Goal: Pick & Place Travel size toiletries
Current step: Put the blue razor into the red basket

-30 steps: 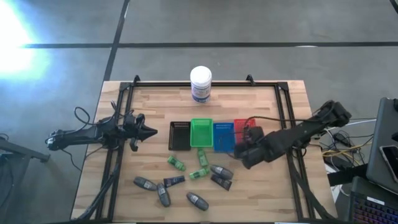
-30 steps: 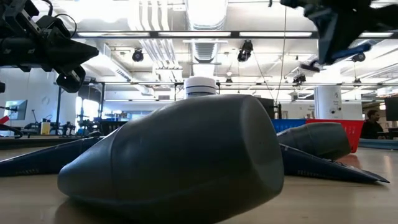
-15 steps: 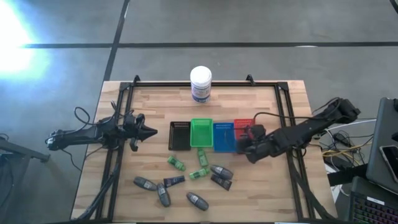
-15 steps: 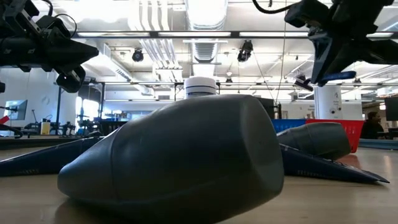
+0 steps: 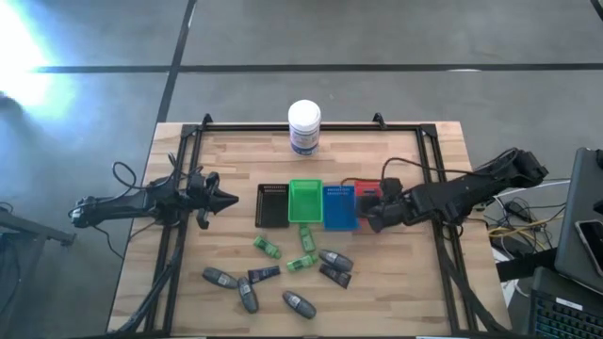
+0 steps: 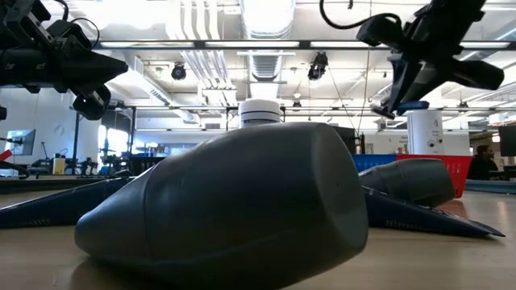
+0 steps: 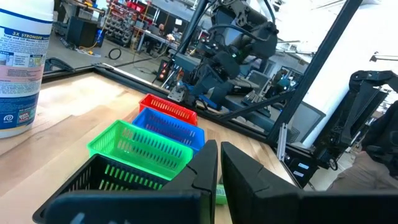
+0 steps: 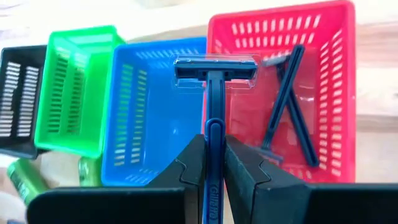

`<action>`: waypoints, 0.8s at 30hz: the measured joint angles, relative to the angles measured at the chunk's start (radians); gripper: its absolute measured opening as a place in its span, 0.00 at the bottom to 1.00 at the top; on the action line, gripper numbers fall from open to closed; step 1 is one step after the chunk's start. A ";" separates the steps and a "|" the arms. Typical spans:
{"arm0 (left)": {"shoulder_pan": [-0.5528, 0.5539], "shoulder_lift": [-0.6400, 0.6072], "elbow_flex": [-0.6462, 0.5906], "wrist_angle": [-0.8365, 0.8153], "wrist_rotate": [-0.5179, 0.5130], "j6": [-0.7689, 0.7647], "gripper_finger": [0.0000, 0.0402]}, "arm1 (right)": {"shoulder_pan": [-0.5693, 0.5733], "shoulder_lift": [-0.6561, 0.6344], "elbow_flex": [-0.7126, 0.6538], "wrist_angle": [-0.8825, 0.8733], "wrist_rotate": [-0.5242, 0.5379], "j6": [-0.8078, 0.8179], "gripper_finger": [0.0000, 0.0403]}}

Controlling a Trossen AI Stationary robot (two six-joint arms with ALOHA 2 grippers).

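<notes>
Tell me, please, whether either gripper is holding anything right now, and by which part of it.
The right gripper, above the red tray, holds a blue razor by its handle, head pointing away. The left gripper is shut on nothing.

navy razor [image 8: 214, 112]; slotted red tray [image 8: 336, 93], blue tray [image 8: 140, 118], green tray [image 8: 74, 93].
</notes>
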 joint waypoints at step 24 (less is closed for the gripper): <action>0.000 0.000 0.000 0.000 0.000 0.000 0.06 | -0.133 0.008 -0.117 0.082 -0.128 -0.014 0.09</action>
